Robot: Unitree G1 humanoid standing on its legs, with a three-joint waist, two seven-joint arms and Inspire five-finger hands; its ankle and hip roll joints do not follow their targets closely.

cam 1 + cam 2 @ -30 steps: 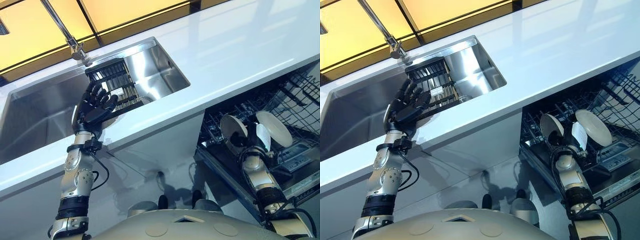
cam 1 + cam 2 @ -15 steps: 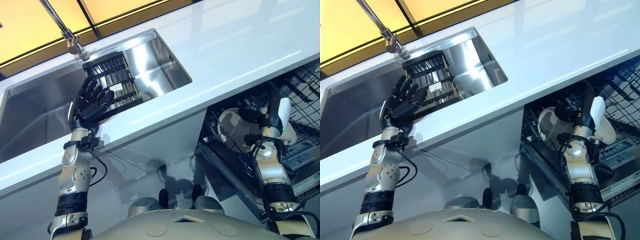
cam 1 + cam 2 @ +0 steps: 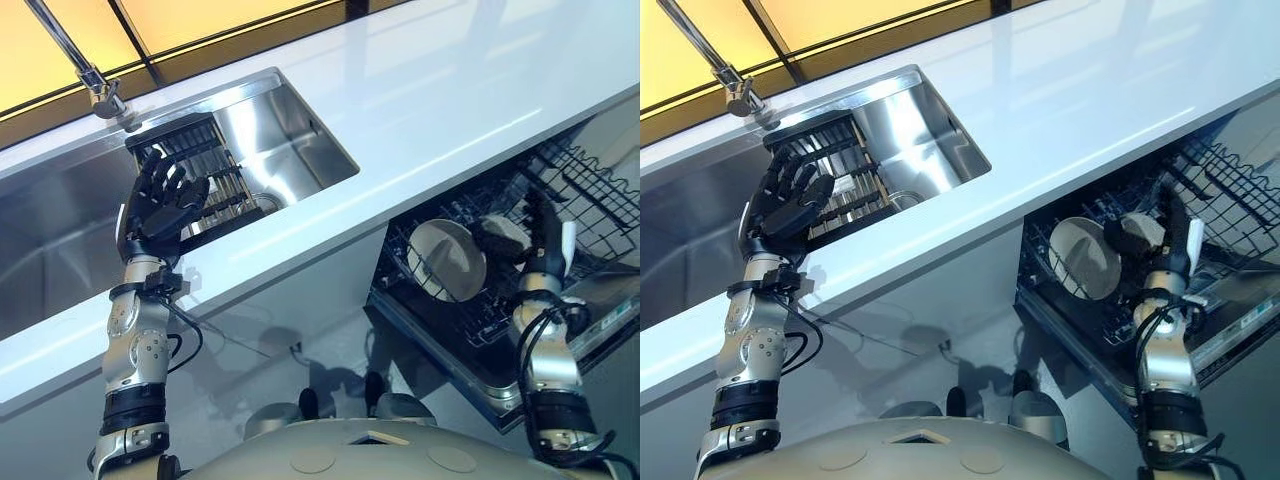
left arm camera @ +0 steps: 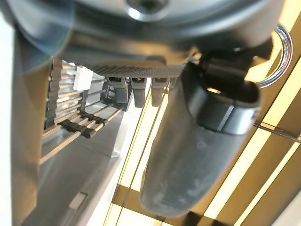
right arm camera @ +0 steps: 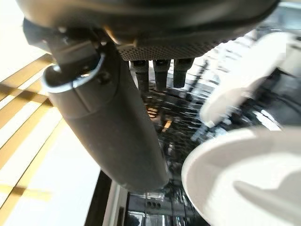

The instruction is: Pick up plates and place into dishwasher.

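Note:
Two pale round plates stand on edge in the open dishwasher's lower rack [image 3: 590,190]: a larger plate [image 3: 445,260] and a second plate [image 3: 500,238] just right of it. My right hand [image 3: 545,240] is upright beside the second plate, open, with straight fingers and a white-covered back, holding nothing. In the right wrist view a plate [image 5: 240,179] lies close beyond the thumb [image 5: 108,122]. My left hand [image 3: 160,205] is raised open at the sink's front edge, in front of a black dish rack [image 3: 190,170].
The steel sink [image 3: 290,140] is set in a white countertop [image 3: 450,90], with a faucet [image 3: 95,85] above the rack. The counter's front edge overhangs the dishwasher opening. The dishwasher's wire basket [image 3: 1230,180] stretches to the right.
The camera has shifted. My right hand, which was low between the two plates, has lifted off them and now stands open beside them. The left hand stays by the sink rack.

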